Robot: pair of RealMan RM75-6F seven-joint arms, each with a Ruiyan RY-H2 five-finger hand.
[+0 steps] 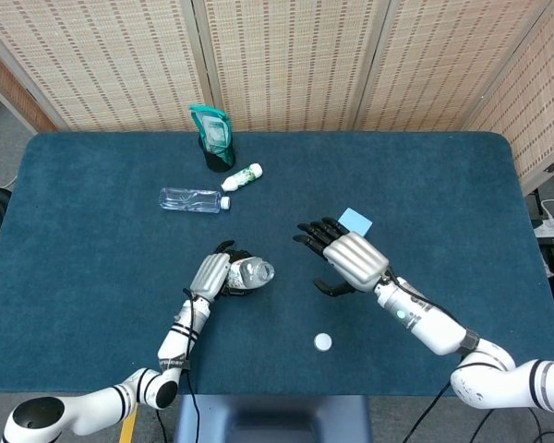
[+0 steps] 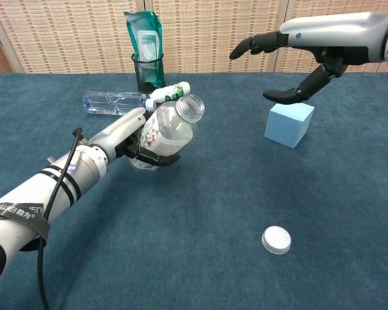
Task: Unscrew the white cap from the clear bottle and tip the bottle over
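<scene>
My left hand (image 2: 126,139) (image 1: 212,273) grips the clear labelled bottle (image 2: 166,128) (image 1: 249,272) around its body. The bottle is lifted off the table and tilted, its uncapped mouth pointing right. The white cap (image 2: 276,239) (image 1: 323,342) lies flat on the blue cloth, near the front and right of the bottle. My right hand (image 2: 297,58) (image 1: 346,258) hovers open, palm down, to the right of the bottle and above the blue cube, holding nothing.
A light blue cube (image 2: 289,123) (image 1: 355,220) sits under the right hand. Further back lie an empty clear bottle (image 2: 116,103) (image 1: 194,198), a small white bottle (image 2: 169,92) and a black cup (image 2: 149,73) holding a green pouch. The blue table (image 1: 92,240) is backed by woven screens.
</scene>
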